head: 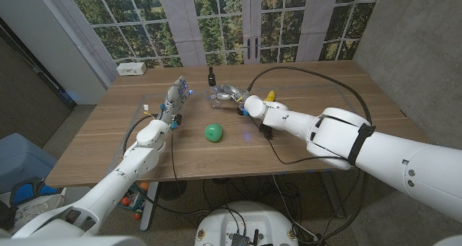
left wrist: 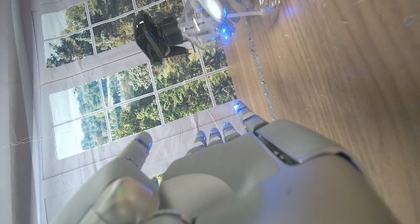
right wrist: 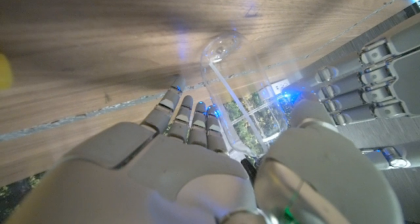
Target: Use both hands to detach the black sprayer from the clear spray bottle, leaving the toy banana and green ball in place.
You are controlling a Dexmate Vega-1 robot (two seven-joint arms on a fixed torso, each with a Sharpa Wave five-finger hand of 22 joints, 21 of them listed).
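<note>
spray bottle [head: 224, 94], clear and standing upright, is sitting at the far middle of the wooden table [head: 108, 141], its black sprayer [head: 211, 76] on top. left of the bottle, the left hand [head: 175, 96] is hovering with fingers spread, gripping nothing. nearer than the bottle, a green ball [head: 213, 133] is lying apart from both hands. right against the bottle, the right hand [head: 242, 99] is curling its fingers around the clear body. beyond that hand, right of the bottle, a toy banana [head: 270, 96] is peeking out.
</note>
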